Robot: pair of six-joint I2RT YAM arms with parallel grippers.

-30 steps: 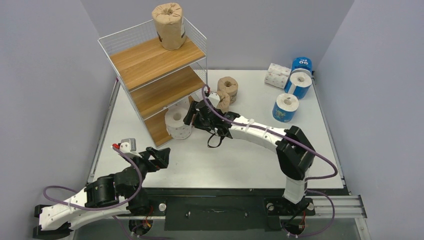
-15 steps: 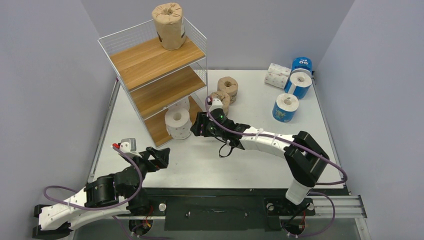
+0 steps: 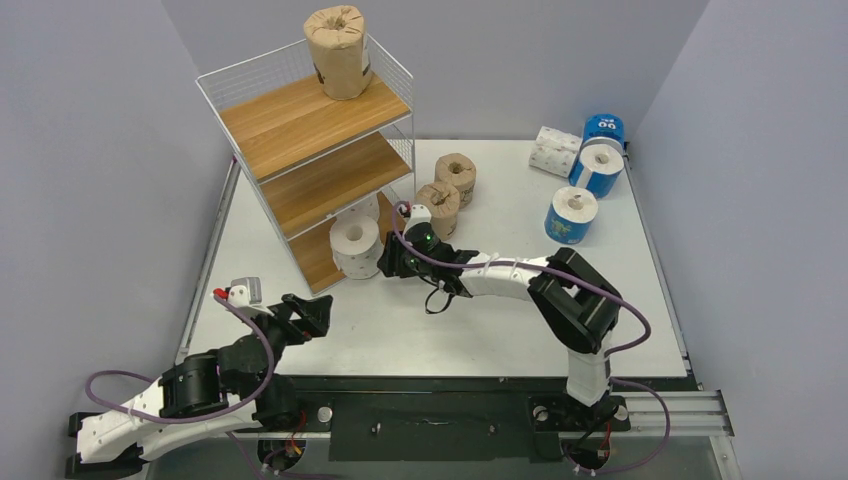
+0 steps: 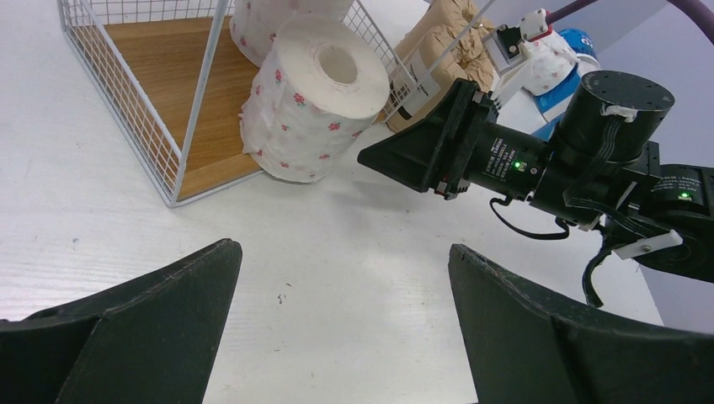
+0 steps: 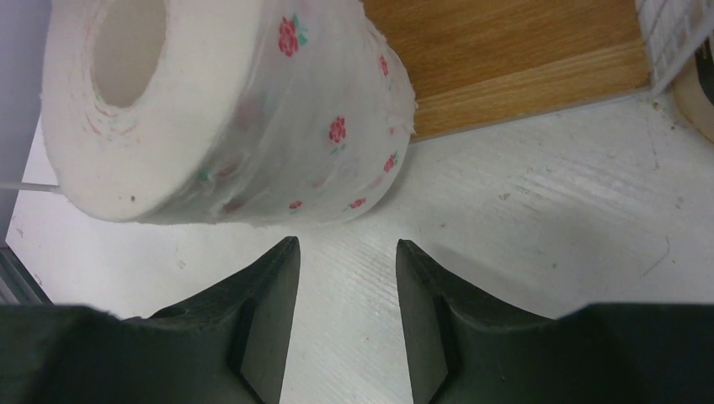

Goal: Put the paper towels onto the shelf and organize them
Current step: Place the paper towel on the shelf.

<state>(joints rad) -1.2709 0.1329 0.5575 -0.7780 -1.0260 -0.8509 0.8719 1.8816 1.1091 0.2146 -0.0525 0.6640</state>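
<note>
The shelf (image 3: 300, 125) stands at the back left with a brown-wrapped paper towel roll (image 3: 340, 50) on its top board. A white flowered roll (image 3: 355, 245) sits at the open front edge of the bottom board (image 4: 160, 76), leaning a little, and another white roll (image 3: 368, 210) is behind it. My right gripper (image 3: 385, 262) is low on the table just right of the front roll (image 5: 227, 118). Its jaws (image 5: 347, 252) stand narrowly open and hold nothing. My left gripper (image 3: 318, 315) is wide open over bare table (image 4: 345, 278), short of the shelf.
Two brown rolls (image 3: 440, 205) (image 3: 457, 178) stand just right of the shelf. At the back right are a white roll (image 3: 555, 150) and three blue-wrapped rolls (image 3: 600, 168) (image 3: 571, 215) (image 3: 603, 128). Grey walls close in both sides.
My right gripper has come down beside the white roll, and its jaws have narrowed. The left arm has shifted slightly left.
</note>
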